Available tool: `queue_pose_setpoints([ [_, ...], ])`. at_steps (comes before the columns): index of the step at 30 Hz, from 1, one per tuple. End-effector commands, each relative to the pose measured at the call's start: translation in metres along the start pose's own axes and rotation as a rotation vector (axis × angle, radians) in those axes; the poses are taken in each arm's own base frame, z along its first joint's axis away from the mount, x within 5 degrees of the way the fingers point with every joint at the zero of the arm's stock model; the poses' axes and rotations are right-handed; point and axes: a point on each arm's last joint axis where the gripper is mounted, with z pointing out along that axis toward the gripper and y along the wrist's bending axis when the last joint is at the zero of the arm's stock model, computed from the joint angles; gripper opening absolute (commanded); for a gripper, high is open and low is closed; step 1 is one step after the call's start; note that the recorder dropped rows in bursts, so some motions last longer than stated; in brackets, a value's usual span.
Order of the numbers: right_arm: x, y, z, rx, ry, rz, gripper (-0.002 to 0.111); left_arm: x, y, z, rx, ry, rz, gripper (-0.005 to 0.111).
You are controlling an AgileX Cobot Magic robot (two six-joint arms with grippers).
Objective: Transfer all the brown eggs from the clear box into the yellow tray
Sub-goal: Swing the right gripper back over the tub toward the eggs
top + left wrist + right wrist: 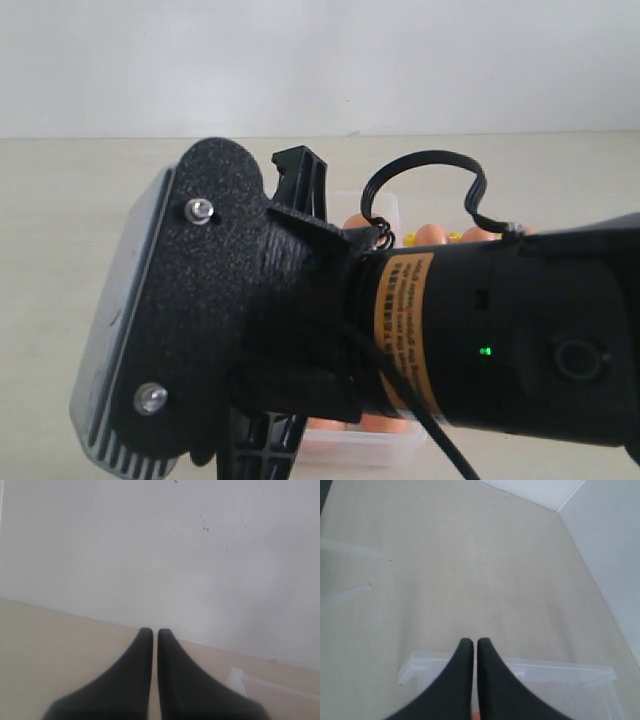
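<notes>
A black arm (pixel 470 340) close to the exterior camera hides most of the scene. Behind it show parts of the clear box (pixel 388 206), a few brown eggs (pixel 432 235) and slivers of the yellow tray (pixel 411 238). In the right wrist view my right gripper (pixel 470 641) is shut with nothing gripped and hangs over the far wall of the clear box (pixel 540 669). A sliver of orange egg (pixel 475 715) shows low between its fingers. My left gripper (pixel 150 631) is shut and empty over bare table, facing a white wall.
The beige tabletop (pixel 470 570) stretches beyond the box, with a white wall (pixel 615 555) along one side. A pale box-like corner (pixel 239 678) sits beside the left gripper. A looped black cable (pixel 420 165) arches over the arm.
</notes>
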Motion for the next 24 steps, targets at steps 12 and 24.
queue_pose_setpoints([
  [12, 0.0003, -0.0023, -0.0024, 0.018, 0.018, 0.042, 0.000, -0.0010, -0.0005, -0.0003, 0.006, -0.004, 0.004, 0.004],
  [24, 0.0009, -0.0026, -0.0024, 0.021, 0.024, 0.064, 0.000, -0.0010, -0.0005, -0.0003, 0.006, -0.004, 0.004, 0.004],
])
